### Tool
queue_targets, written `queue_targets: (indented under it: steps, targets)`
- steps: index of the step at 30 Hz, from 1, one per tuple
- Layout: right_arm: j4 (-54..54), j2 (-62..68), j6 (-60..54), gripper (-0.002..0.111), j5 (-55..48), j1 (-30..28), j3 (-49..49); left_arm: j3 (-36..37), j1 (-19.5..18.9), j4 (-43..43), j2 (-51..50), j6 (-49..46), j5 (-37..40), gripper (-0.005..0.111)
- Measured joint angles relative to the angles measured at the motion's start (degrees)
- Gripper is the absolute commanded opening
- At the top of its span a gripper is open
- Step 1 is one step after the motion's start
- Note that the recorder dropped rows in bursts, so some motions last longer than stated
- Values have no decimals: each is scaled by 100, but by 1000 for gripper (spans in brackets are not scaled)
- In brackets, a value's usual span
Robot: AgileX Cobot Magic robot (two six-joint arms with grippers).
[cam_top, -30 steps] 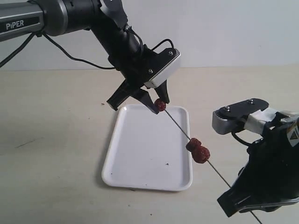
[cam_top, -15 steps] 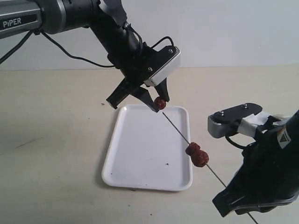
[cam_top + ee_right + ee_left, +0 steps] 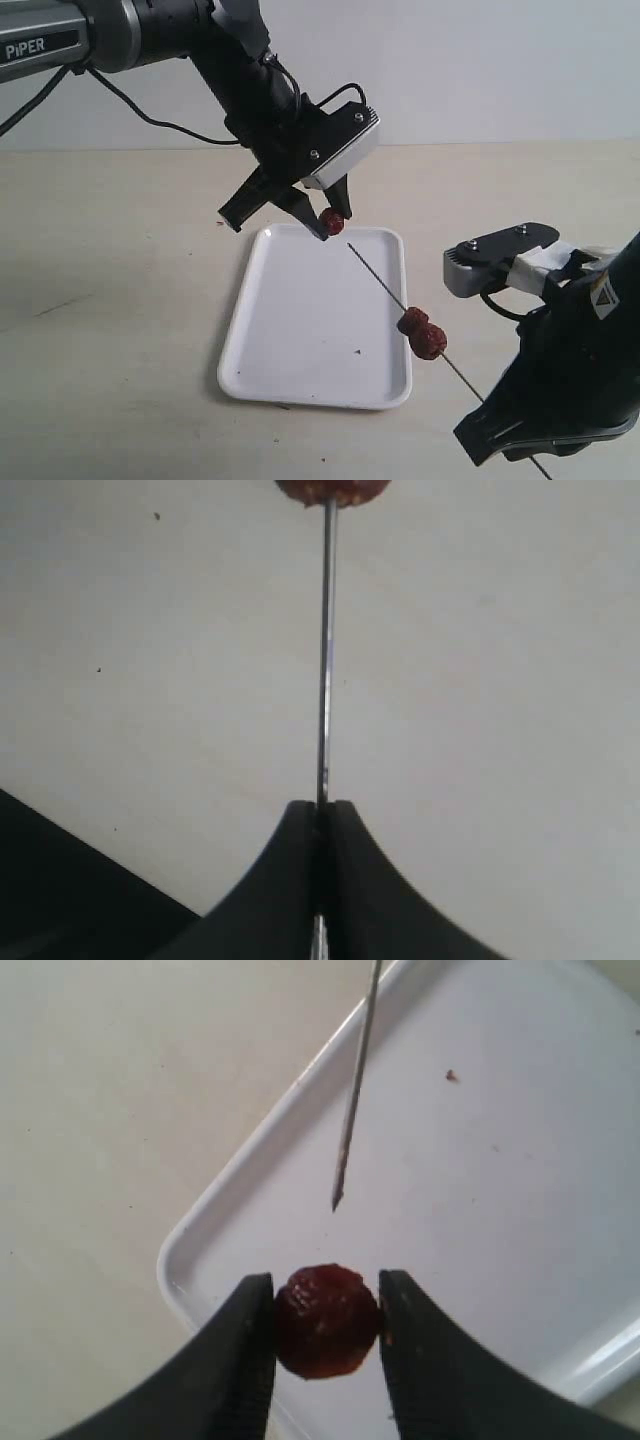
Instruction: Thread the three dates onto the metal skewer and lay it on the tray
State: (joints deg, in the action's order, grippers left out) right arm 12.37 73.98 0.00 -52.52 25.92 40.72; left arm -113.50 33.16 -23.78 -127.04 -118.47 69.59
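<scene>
Above your beige table (image 3: 120, 300), plain pale wall (image 3: 500, 60) behind, your left gripper (image 3: 335, 226) pinches a date (image 3: 327, 1318), your right gripper (image 3: 320, 815) clamps the metal skewer (image 3: 325, 660).

Left gripper (image 3: 333, 222) raised, angled down, clamped on a date (image 3: 326, 1320), right gripper (image 3: 320, 815) low, pinching the skewer (image 3: 326, 650).

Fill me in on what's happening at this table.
The right pincer is shut on the lower end of the metal skewer and holds it slanted, with its tip over the tray. Two dates are already threaded on it, side by side partway along. The left pincer grips the third date just short of the skewer's point, with a small gap between them. That date is not yet on, and nothing lies on the tray.
</scene>
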Motion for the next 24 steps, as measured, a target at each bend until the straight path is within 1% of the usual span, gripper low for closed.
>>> queue_targets:
  steps: [24]
  targets:
    - [194,0,-67,0,313,0,0,0,0,-26,0,0,0,35]
